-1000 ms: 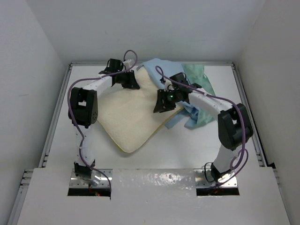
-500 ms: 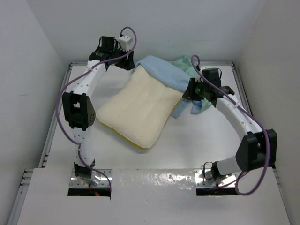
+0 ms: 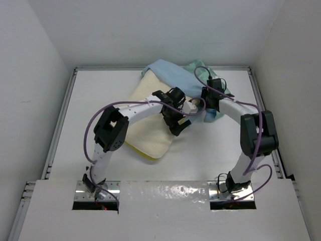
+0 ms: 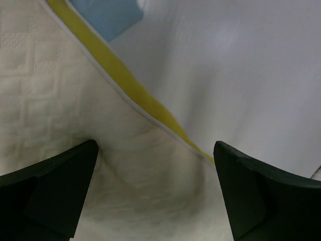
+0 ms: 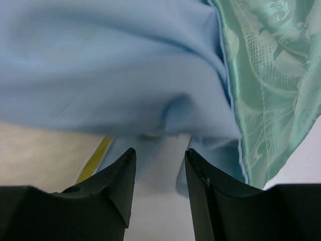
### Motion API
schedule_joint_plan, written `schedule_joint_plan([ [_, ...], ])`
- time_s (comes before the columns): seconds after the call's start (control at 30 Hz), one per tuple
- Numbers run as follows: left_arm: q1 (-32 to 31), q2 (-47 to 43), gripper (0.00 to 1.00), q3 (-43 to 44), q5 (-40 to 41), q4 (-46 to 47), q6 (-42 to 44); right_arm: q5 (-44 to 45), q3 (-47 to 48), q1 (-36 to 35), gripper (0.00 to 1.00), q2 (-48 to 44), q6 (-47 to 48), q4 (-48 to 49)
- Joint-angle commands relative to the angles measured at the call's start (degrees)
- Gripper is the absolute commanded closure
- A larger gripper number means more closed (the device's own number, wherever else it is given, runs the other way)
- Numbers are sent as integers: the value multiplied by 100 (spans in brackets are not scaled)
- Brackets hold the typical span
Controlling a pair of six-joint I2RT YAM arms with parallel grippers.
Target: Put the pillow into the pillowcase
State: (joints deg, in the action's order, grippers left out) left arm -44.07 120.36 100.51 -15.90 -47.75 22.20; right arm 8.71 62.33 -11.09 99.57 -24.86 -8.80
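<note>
The cream-white ridged pillow [image 3: 143, 98] lies on the white counter [image 3: 90, 100], its far end under the sea-green satin pillowcase [image 3: 168, 70]. The left tool [image 4: 155, 146] is wide open and empty over the pillow's yellow edge. The right tool [image 5: 160, 151] is partly open and empty at the pillowcase.

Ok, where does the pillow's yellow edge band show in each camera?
Top external: yellow edge band, near edge of the pillow, lower centre.
Left wrist: diagonal stripe, top left to right of centre.
Right wrist: short strip at lower left.
Shared landmark: light blue inner side of the pillowcase beside it.
</note>
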Motion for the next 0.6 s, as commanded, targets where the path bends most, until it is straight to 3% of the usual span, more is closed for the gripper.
schedule_joint_plan([
  [0.0,259,110,0,65,517,-59,-5,727,420,-7,55,527,306,354],
  [0.13,259,322,1,-224,790,282,-5,940,430,11,51,862,377,535],
  [0.17,259,365,6,-277,860,362,-31,826,351,19,50,897,377,841],
  [0.2,294,435,14,-356,826,484,-83,817,281,19,50,924,359,1036],
  [0.23,320,471,38,-357,651,503,-127,825,271,28,50,933,298,1168],
  [0.3,426,541,55,-322,283,503,-224,913,280,46,50,994,254,1468],
  [0.33,461,559,68,-278,63,460,-224,913,280,63,50,1012,210,1573],
  [0.37,496,577,72,-199,-313,433,-233,887,289,89,51,1038,184,1792],
  [0.4,557,594,80,-137,-482,346,-207,782,263,98,57,1090,157,1933],
  [0.43,593,586,95,-102,-615,336,-233,712,254,107,61,1134,131,2074],
  [0.47,619,586,100,-84,-755,354,-259,676,236,107,66,1178,113,2327],
  [0.5,689,577,100,-49,-783,371,-303,702,236,116,74,1266,96,2400],
  [0.53,724,559,100,-49,-792,389,-304,772,245,116,93,1310,-9,2426],
  [0.57,803,533,100,-58,-774,432,-330,833,254,133,99,1345,-62,2392],
])
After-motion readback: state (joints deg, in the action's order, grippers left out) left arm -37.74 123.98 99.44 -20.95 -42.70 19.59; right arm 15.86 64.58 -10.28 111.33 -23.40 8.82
